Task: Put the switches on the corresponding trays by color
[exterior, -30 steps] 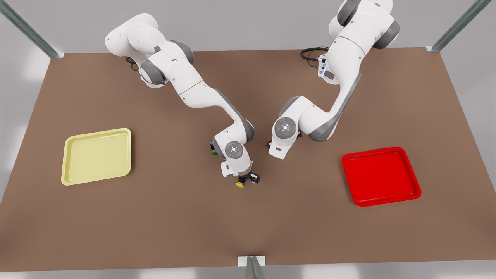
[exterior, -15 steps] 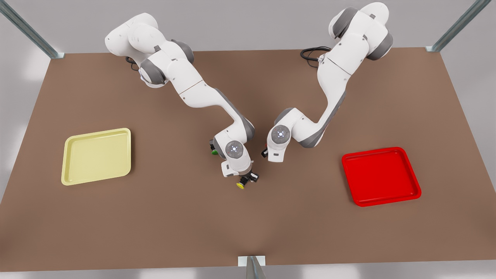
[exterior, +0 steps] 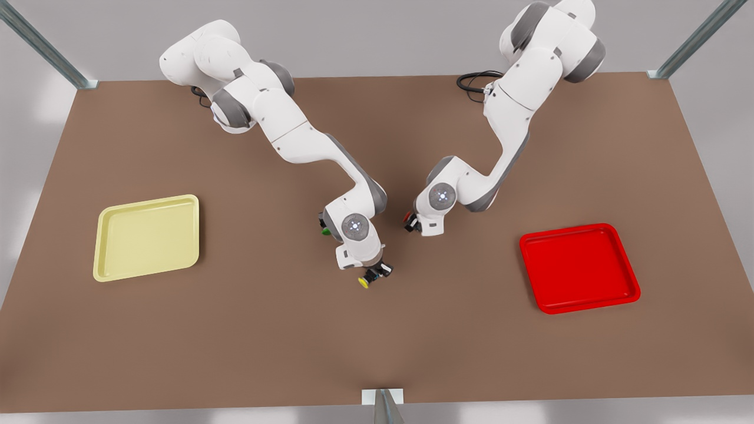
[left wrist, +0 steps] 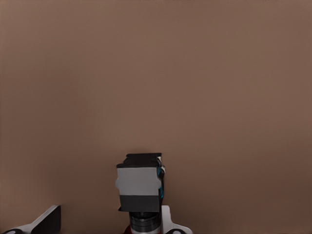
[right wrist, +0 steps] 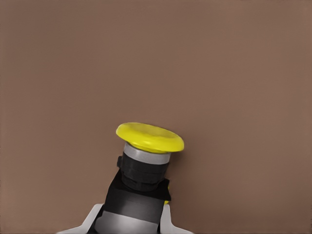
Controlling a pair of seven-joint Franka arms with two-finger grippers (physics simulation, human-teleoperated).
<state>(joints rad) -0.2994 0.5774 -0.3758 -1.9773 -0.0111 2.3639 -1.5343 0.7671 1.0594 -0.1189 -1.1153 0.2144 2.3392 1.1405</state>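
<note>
Jaws: right clamped on its switch, left open around its own.
Right gripper (exterior: 372, 275): pinches the yellow switch (right wrist: 146, 161) by its body, cap free, well apart from the yellow tray (exterior: 147, 237).
Left gripper (exterior: 413, 224): open around the red switch (left wrist: 140, 183), not yet pinching it.
Green switch (exterior: 325, 231): no matching tray, on the table (exterior: 377, 341).

Yellow-capped switch (right wrist: 141, 175): black-and-grey body, round yellow cap, tilted, pinched in the right claw (exterior: 377, 272) near mid-bench. Red-capped switch (left wrist: 140, 183): boxy grey-black body, between the open fingers of the left claw (exterior: 414, 224) close by. Pale yellow tray (exterior: 147, 237) flat at the front view's left; bright red tray (exterior: 579, 267) flat at its right, well apart.
</note>
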